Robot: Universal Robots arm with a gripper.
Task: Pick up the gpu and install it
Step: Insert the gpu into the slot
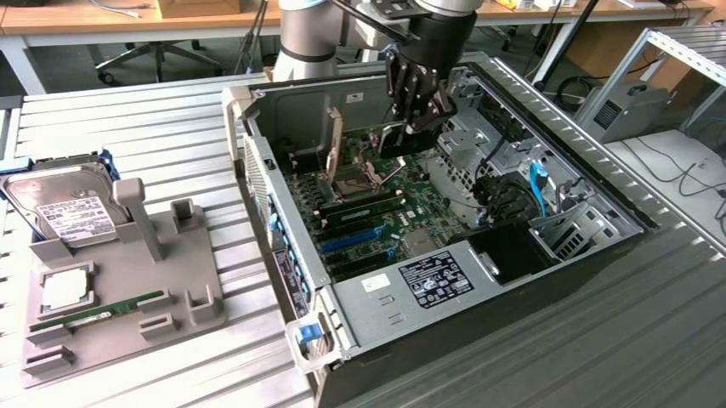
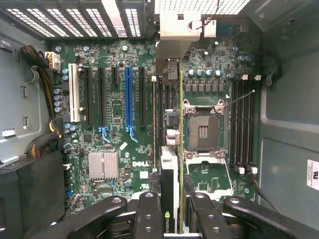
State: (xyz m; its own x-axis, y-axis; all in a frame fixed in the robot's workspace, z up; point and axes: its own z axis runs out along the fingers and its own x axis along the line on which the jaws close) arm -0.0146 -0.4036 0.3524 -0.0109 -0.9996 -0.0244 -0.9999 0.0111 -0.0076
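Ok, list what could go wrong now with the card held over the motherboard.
The thin dark graphics card with the silver end bracket, clamped in the pincer, hangs beside the open processor socket; a sideways drift could strike it. Its bracket end sits near the perforated case wall and might snag. If it is not square over a black slot, pressing could bend it.

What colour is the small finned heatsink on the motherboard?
Silver; the heatsink shows best in the wrist view.

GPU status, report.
Claw shut on gpu. Gpu edge-on inside case, over motherboard beside CPU socket. Seating hidden behind gpu.
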